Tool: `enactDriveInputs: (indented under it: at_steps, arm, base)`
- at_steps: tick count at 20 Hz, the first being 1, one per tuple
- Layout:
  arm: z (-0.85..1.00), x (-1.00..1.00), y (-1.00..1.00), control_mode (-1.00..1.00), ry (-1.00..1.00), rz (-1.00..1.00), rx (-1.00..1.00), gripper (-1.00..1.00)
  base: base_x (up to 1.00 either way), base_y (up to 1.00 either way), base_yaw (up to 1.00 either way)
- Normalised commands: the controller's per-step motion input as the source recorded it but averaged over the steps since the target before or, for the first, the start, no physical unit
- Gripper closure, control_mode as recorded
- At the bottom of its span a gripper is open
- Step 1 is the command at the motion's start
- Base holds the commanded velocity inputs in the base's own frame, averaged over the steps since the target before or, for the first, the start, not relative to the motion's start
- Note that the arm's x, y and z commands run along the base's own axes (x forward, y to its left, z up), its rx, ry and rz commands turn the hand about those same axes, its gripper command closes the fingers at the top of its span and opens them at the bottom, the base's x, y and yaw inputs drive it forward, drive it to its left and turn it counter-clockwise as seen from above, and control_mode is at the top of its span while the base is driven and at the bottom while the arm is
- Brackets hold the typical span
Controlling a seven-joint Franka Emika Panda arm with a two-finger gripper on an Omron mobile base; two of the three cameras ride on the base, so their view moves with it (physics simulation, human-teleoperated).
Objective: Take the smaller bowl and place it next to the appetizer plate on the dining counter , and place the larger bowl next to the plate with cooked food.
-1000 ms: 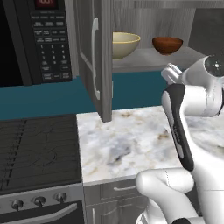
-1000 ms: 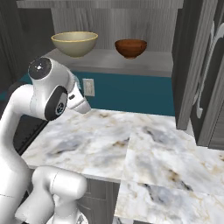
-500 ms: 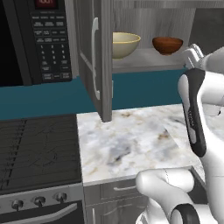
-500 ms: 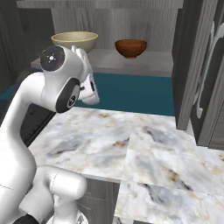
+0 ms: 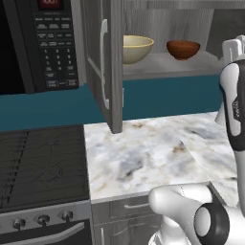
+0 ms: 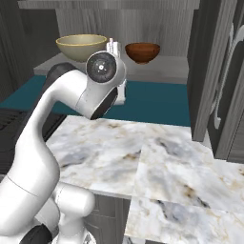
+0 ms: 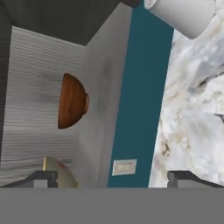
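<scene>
Gripper: the gripper (image 7: 111, 178) stood with its two dark tips far apart and nothing between them; in the hand view, rolled on its side, it faced the cabinet shelf and the teal wall.
Gripper position: raised above the marbled surface (image 5: 158, 153), in front of the shelf and apart from both bowls.
Smaller bowl: the smaller bowl (image 5: 183, 49), glossy reddish-brown, sat upright on the shelf (image 5: 162, 69) inside the open cabinet, to the right of the other bowl in the base views; untouched.
Larger bowl: the larger bowl (image 6: 82, 46), pale yellow-beige and wider, sat on the same shelf just beside the brown one, apart from it; in the hand view only its edge showed by one fingertip.
Cabinet door: the grey cabinet door (image 5: 103, 62) stood swung open at the left of the shelf, handle facing out.
Wall: a teal wall (image 6: 157, 102) ran under the shelf, with a pale outlet plate (image 7: 124, 166) on it.
Surroundings: a black microwave (image 5: 36, 45) hung at left over a dark stove (image 5: 40, 167).
</scene>
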Motion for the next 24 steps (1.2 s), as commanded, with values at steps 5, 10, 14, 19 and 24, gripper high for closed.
enactDriveInputs:
  at_steps: [5,10,14,19,24]
  arm:
    - [0.1,0.49,-0.08,-1.0,0.0,0.0,0.06,-1.0]
    - [0.0,0.5,-0.03,-1.0,0.0,0.02,0.02,-1.0]
    - [0.0,0.56,-0.01,-1.0,-0.09,0.0,0.0,-1.0]
    - [0.0,0.53,-0.07,-1.0,-0.14,0.0,0.0,-1.0]
    - [0.01,0.55,-0.15,-1.0,0.03,0.01,0.03,-1.0]
  base:
    - [0.0,0.0,0.0]
    - [0.0,0.0,0.0]
    - [0.0,0.0,0.0]
    - [0.0,0.0,0.0]
    - [0.0,0.0,0.0]
